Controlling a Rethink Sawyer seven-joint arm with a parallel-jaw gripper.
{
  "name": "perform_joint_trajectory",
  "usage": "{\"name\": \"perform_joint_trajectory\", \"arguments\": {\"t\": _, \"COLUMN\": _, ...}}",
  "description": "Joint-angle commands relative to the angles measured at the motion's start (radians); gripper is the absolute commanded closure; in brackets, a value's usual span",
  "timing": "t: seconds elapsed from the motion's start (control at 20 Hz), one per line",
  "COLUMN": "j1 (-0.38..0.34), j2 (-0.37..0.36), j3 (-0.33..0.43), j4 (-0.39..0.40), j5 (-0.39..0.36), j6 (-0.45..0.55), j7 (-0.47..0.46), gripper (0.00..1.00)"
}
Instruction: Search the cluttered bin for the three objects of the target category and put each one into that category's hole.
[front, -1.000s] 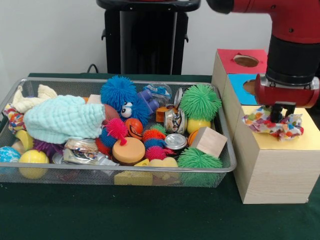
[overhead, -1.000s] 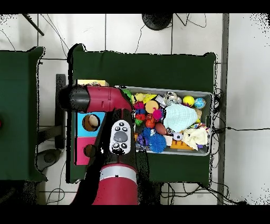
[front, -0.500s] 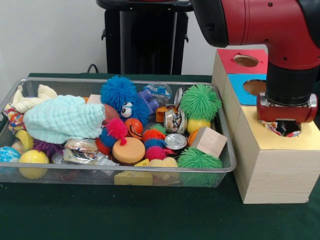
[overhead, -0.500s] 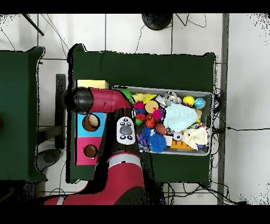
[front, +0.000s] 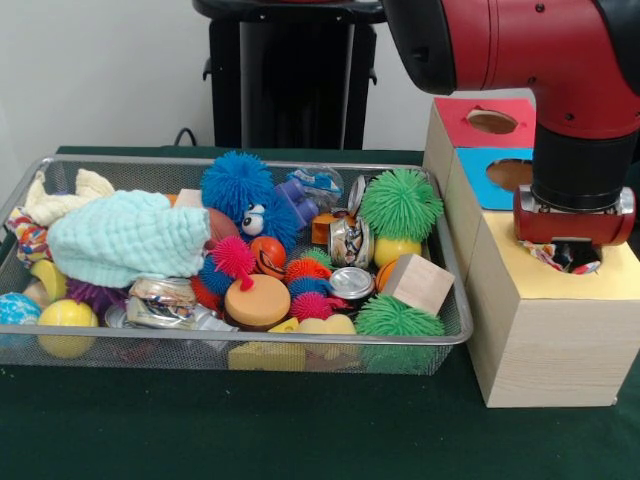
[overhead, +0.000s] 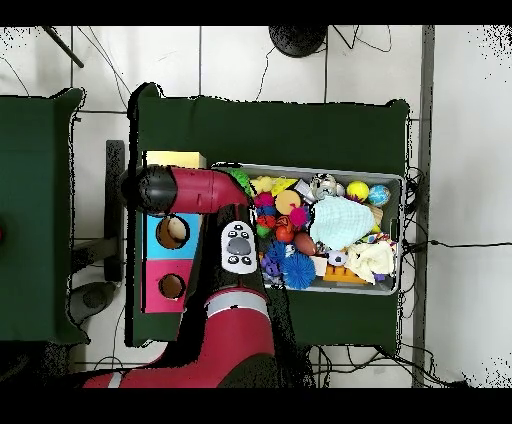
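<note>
**Desk:** Nearest the front camera, what do you have?

**Operator:** On the green worktop (front: 300, 430) I see the wire mesh bin (front: 60, 345), packed full. Along its near wall lie a yellow ball (front: 66, 318), a crumpled foil wrapper (front: 160, 302), an orange disc (front: 257, 299), a low green spiky ball (front: 398, 318) and a wooden cube (front: 417, 283). Further back sit a mint cloth (front: 128, 236), a small metal tin (front: 351, 282), a blue fuzzy toy with eyes (front: 245, 200) and a larger green spiky ball (front: 400, 204).

**Desk:** And the arm?

**Operator:** Beside the bin stands the sorting box, and I have the red arm (front: 560, 60) straight down over its yellow section (front: 600, 280), the nearest of the three. The gripper (front: 566, 255) is sunk into that section's hole, with a multicoloured patterned cloth (front: 545, 255) bunched around it in the hole, only its edges showing. I cannot tell whether the gripper is clamped on the cloth or has let go.

**Desk:** Behind that?

**Operator:** The blue section (front: 500, 165) and, farthest, the red section (front: 485, 120), each with a round hole. From overhead, the arm (overhead: 195, 190) covers the yellow section (overhead: 175, 158), and the bin (overhead: 392, 180) lies alongside.
</note>
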Motion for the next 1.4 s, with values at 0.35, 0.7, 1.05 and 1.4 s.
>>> {"name": "perform_joint_trajectory", "arguments": {"t": 0.35, "j1": 0.006, "j2": 0.122, "j3": 0.076, "j4": 0.15, "j5": -0.054, "j6": -0.073, "j7": 0.086, "gripper": 1.0}}
{"name": "perform_joint_trajectory", "arguments": {"t": 0.7, "j1": 0.024, "j2": 0.121, "j3": 0.041, "j4": 0.121, "j5": -0.078, "j6": -0.05, "j7": 0.073, "gripper": 0.0}}
{"name": "perform_joint_trajectory", "arguments": {"t": 1.05, "j1": 0.03, "j2": 0.136, "j3": 0.034, "j4": 0.104, "j5": -0.085, "j6": -0.025, "j7": 0.065, "gripper": 0.0}}
{"name": "perform_joint_trajectory", "arguments": {"t": 1.4, "j1": 0.047, "j2": 0.136, "j3": 0.025, "j4": 0.114, "j5": -0.059, "j6": -0.031, "j7": 0.108, "gripper": 0.0}}
